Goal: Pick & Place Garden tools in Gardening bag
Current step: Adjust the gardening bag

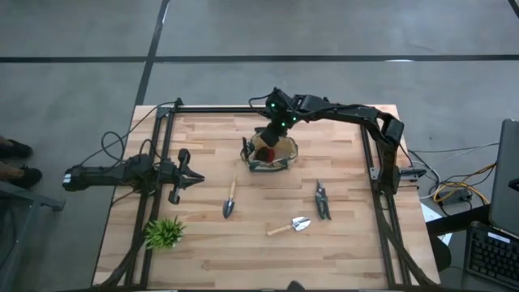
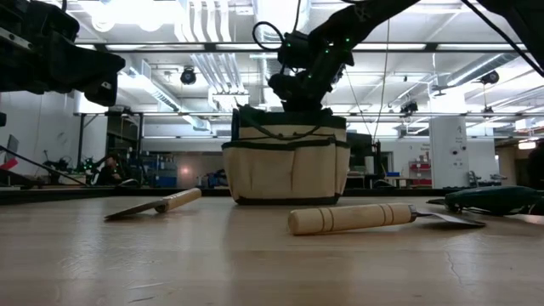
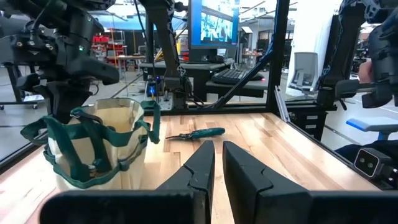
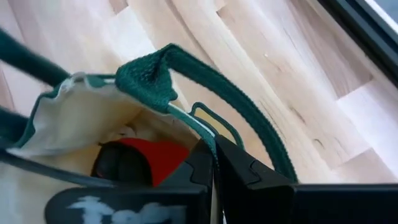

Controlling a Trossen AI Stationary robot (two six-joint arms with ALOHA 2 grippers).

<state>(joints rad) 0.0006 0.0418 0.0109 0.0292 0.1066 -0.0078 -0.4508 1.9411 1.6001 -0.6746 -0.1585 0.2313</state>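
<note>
The right gripper's (image 4: 213, 163) fingers were closed on the rim of the gardening bag (image 1: 272, 152). In the right wrist view they sat right beside a green loop handle (image 4: 205, 81), and below them, inside the bag, lay the red rounded item (image 4: 146, 160) with its black end. In the high view the right gripper (image 1: 272, 134) hung over the bag's far side, the arm reaching in from the right edge of the desk (image 1: 340, 243).

The left gripper (image 1: 195, 180) waited at the left side of the desk, well apart from the bag, its fingers (image 3: 199, 168) pressed together and empty.

Three tools lay out on the desk: a trowel (image 1: 230, 199) near the middle, a second trowel (image 1: 290, 226) closer to the front edge, and pruning shears (image 1: 322, 200) to the right of them. A small green plant (image 1: 165, 233) stood at the front left corner.

By my reading, the drop of the red item into the bag was done, and the right arm was at the end of that step. The next move would call for spreading the fingers, lifting clear of the handles without snagging them, then going for the nearest tool, probably the shears, and closing on the handle rather than the blades.
</note>
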